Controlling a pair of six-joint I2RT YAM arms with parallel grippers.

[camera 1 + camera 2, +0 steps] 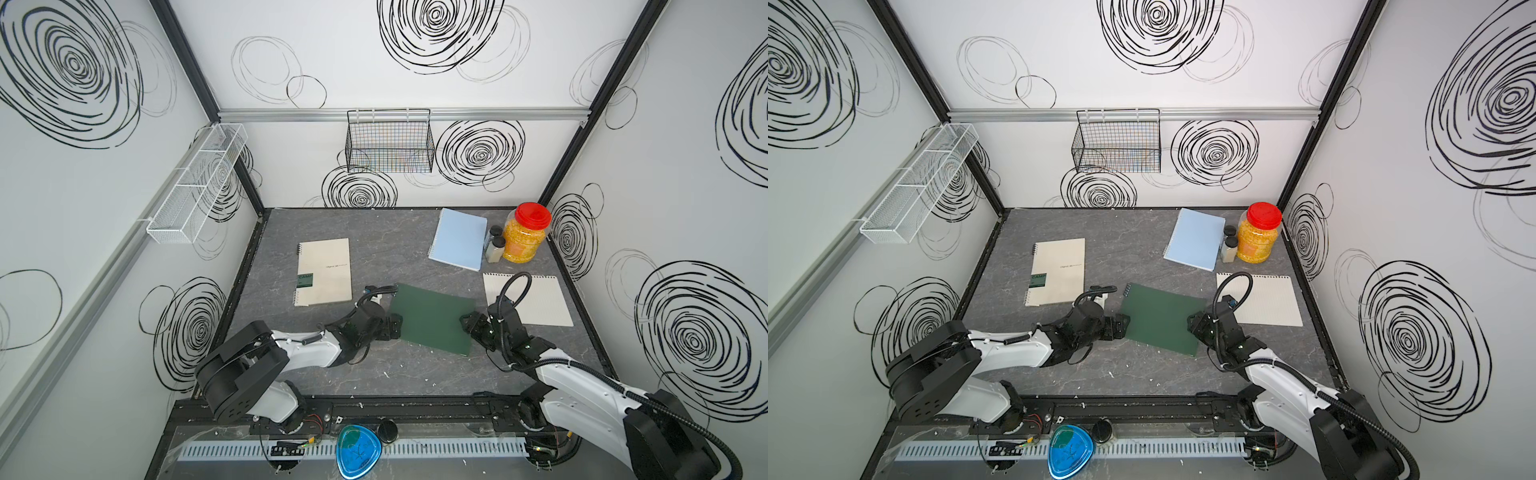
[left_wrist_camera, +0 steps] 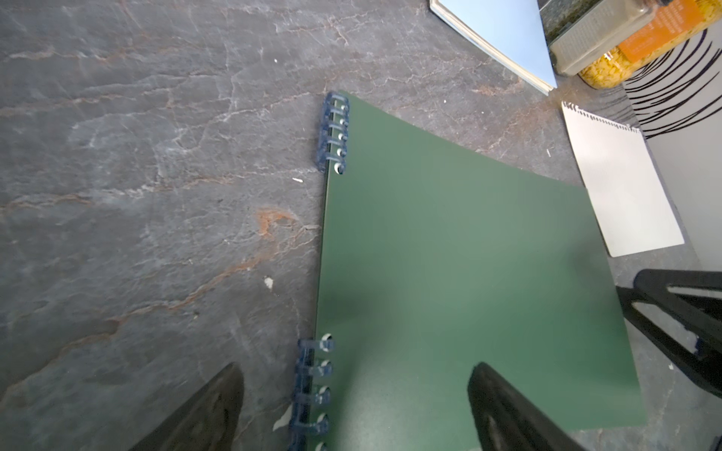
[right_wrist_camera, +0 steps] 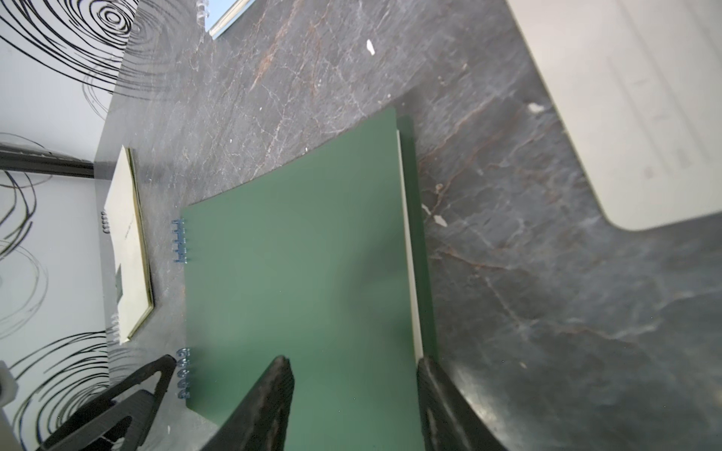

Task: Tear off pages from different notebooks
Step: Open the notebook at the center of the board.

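Observation:
A dark green notebook (image 1: 432,318) (image 1: 1163,318) lies shut in the middle of the table between both grippers. My left gripper (image 1: 395,324) (image 2: 355,406) stands wide open astride its blue ring binding (image 2: 312,386). My right gripper (image 1: 467,322) (image 3: 353,390) is at the opposite free edge, jaws apart, with one finger (image 3: 269,402) over the cover and the other at the edge. A cream notebook (image 1: 324,272) lies at the left, a light blue notebook (image 1: 459,239) at the back right. One loose white page (image 1: 540,303) (image 2: 621,187) lies flat at the right.
A red-lidded jar (image 1: 525,237) of yellow bits and two small bottles (image 1: 494,247) stand at the back right, beside the blue notebook. A black wire basket (image 1: 388,141) hangs on the back wall, a white mesh rack (image 1: 199,183) on the left wall. Small paper scraps dot the table.

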